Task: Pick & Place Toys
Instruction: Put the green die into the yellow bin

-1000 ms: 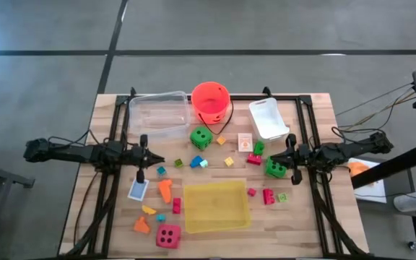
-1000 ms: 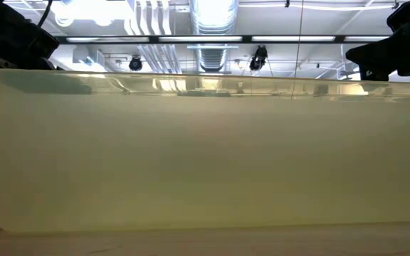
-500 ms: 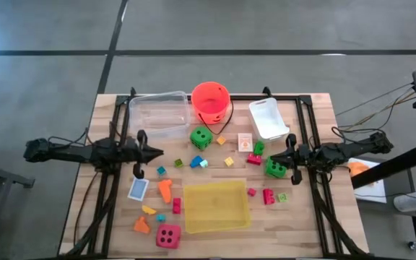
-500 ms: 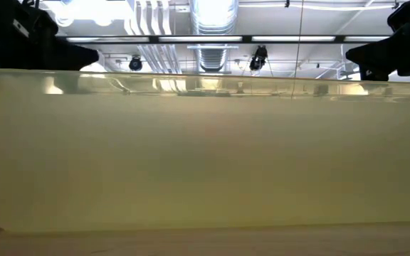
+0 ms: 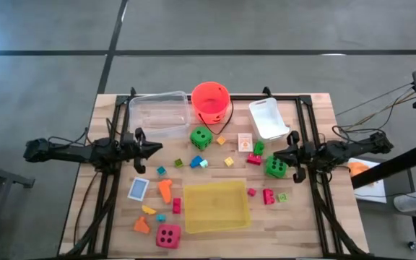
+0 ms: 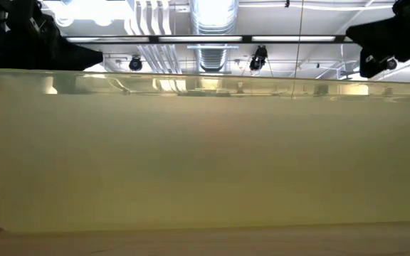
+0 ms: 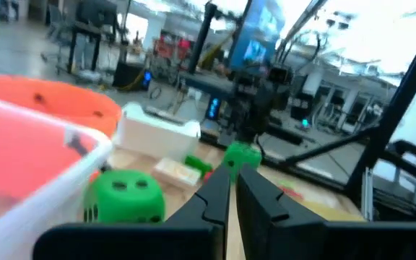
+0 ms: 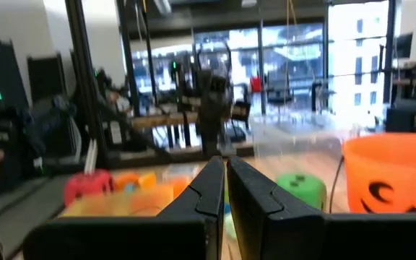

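Reaching inward: both arms stretched level over the table, tips facing.
Left gripper (image 5: 152, 147): fingers pressed together, empty; green die (image 5: 201, 138) beyond its tip.
Right gripper (image 5: 276, 154): fingers pressed together, empty; second green die (image 5: 275, 168) just beside it.

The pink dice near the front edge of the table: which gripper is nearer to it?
The left gripper. It is up the table from the pink dice, slightly to its left. The right gripper is far off toward the table's right side, beside a green dice.
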